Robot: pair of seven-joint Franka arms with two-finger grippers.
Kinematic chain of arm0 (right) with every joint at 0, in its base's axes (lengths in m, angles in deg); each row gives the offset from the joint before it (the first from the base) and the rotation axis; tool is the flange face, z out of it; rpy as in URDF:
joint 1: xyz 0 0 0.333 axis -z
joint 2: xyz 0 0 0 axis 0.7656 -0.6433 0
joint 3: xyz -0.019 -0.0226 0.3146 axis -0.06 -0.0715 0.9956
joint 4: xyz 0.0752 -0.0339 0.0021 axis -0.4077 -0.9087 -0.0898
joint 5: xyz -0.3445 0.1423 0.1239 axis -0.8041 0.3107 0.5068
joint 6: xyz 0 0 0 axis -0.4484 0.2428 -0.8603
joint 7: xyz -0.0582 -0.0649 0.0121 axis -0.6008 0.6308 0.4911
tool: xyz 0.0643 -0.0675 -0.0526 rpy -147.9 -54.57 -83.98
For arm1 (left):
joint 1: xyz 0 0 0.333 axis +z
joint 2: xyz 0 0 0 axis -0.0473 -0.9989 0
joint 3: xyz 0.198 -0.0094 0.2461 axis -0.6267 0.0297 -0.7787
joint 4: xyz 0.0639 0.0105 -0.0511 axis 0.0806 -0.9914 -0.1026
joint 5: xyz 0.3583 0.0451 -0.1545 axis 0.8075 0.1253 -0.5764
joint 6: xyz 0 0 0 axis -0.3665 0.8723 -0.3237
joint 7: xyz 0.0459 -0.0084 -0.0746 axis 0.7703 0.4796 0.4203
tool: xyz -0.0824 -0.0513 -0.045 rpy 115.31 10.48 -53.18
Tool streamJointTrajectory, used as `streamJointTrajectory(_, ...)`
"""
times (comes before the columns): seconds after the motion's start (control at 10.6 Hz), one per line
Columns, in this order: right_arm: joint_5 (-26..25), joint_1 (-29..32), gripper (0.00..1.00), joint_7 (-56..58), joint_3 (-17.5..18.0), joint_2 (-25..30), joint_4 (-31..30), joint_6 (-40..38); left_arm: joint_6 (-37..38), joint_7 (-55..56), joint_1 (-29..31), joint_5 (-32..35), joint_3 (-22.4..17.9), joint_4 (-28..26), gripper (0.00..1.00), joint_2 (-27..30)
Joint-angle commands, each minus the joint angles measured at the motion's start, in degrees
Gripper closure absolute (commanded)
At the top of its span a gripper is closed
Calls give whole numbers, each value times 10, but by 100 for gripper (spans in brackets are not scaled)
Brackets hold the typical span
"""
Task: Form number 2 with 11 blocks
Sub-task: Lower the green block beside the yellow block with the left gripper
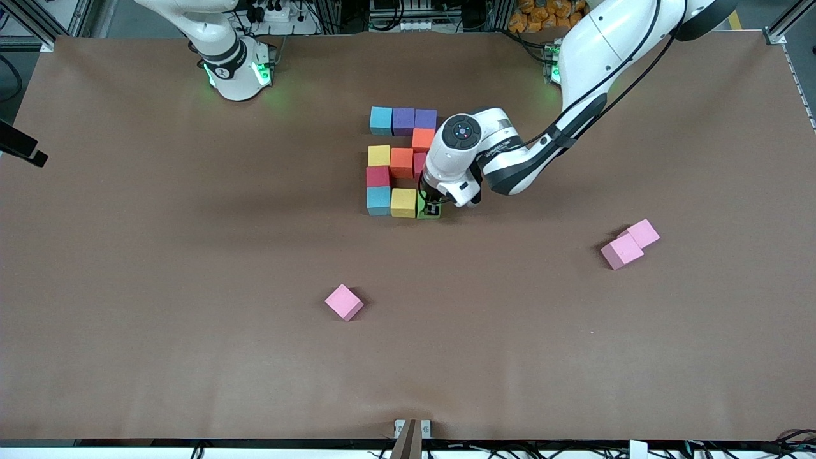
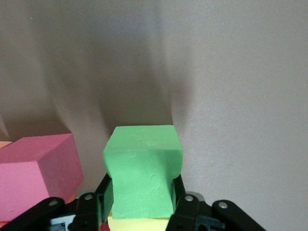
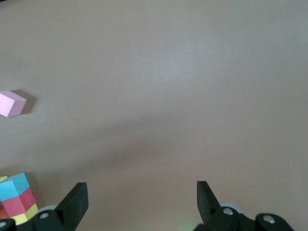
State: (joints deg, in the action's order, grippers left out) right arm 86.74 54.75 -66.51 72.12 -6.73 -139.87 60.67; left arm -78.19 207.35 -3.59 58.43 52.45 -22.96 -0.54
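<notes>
In the middle of the front view, slightly above centre, the coloured blocks [image 1: 403, 160] sit packed together on the brown table [image 1: 159, 287]. Along the top of the cluster run a light blue block [image 1: 381, 120] and two purple blocks [image 1: 414, 120]. Below them an orange block [image 1: 422, 138] steps down to a second orange block [image 1: 401, 162], with a yellow block [image 1: 378, 155] beside it and a red block [image 1: 377, 176] under that. The bottom row reads light blue [image 1: 378, 200], yellow [image 1: 403, 202], then the green block [image 1: 428, 209] at the end toward the left arm.

The left gripper [image 1: 433, 207] is down on that green block, its fingers [image 2: 186, 207] clenched on the cube's two sides, as the left wrist view shows plainly. A red block [image 2: 38, 175] stands just beside it there.

The right arm waits at the upper left of the front view; its right gripper [image 3: 142, 199] hangs released, fingers spread wide over bare table.

Three pink cubes lie apart from the figure: one pink cube [image 1: 344, 301] in the lower middle of the frame, and a touching pair of pink cubes [image 1: 630, 243] at the right.
</notes>
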Motion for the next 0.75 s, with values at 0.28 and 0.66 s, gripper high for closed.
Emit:
streamJointTrajectory(0.28,-7,11,0,-1,8,0,4,-4,-5,18,-13,17,-6,18,54,-10)
streamJointTrajectory(0.66,-7,10,0,-1,8,0,4,-4,-5,17,-24,18,-15,19,0,-15)
